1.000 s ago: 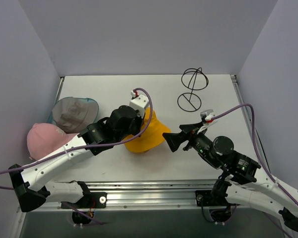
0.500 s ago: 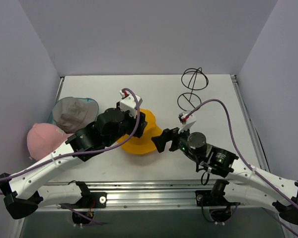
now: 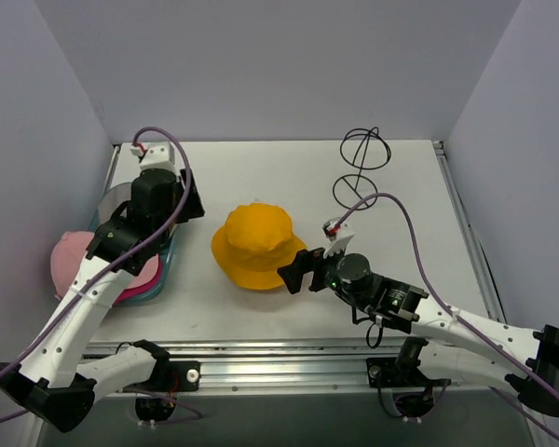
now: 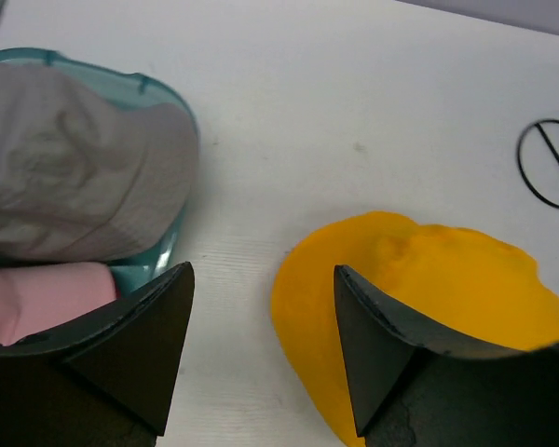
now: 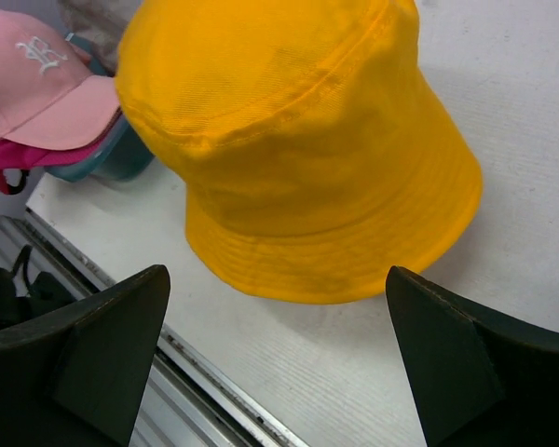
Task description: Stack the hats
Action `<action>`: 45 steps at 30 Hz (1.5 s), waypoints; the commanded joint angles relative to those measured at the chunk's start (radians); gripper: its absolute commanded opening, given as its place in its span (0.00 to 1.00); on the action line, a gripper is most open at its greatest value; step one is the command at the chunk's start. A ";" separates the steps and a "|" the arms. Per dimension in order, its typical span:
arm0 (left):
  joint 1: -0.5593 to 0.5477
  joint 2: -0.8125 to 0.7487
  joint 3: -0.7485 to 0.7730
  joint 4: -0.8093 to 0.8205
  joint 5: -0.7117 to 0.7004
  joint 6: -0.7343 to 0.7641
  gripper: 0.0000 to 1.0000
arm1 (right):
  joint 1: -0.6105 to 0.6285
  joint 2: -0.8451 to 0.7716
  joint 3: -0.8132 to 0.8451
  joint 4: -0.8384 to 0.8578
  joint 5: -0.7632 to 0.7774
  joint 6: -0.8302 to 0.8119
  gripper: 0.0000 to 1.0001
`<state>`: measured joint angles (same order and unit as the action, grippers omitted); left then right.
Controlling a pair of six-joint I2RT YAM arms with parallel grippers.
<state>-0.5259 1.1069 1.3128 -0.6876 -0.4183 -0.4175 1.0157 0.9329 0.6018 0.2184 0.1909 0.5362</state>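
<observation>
The yellow bucket hat [image 3: 256, 247] [image 4: 419, 298] [image 5: 289, 140] sits crown up on the table's middle, and nothing holds it. A grey hat [image 4: 74, 177] lies in the teal tray [image 4: 172, 102] at the left, mostly hidden under my left arm in the top view. The light pink cap [image 3: 70, 256] [image 5: 37, 74] rests on the magenta cap [image 3: 135, 284] [image 5: 19, 158] beside it. My left gripper [image 3: 172, 209] [image 4: 263, 270] hangs open and empty over bare table between the tray and the yellow hat. My right gripper [image 3: 293, 275] [image 5: 278, 272] stands wide open just short of the hat's near brim.
A black wire stand [image 3: 361, 168] [image 4: 552, 175] is at the back right. The metal rail [image 3: 279, 358] runs along the table's near edge, close under my right gripper. Walls close in the left, back and right sides.
My left gripper opened, let go of the yellow hat and swung left and back to the tray. The hat settled flat. My right gripper slid left toward the hat's brim.
</observation>
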 commanded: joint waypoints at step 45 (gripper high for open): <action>0.955 0.090 -0.113 -0.112 0.061 0.028 0.02 | 0.006 -0.198 -0.005 0.064 -0.137 -0.008 0.98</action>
<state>0.4221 1.2530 1.1709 -0.8326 -0.3614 -0.3862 1.0161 0.7341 0.5869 0.2382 0.0559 0.5308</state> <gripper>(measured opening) 0.039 0.980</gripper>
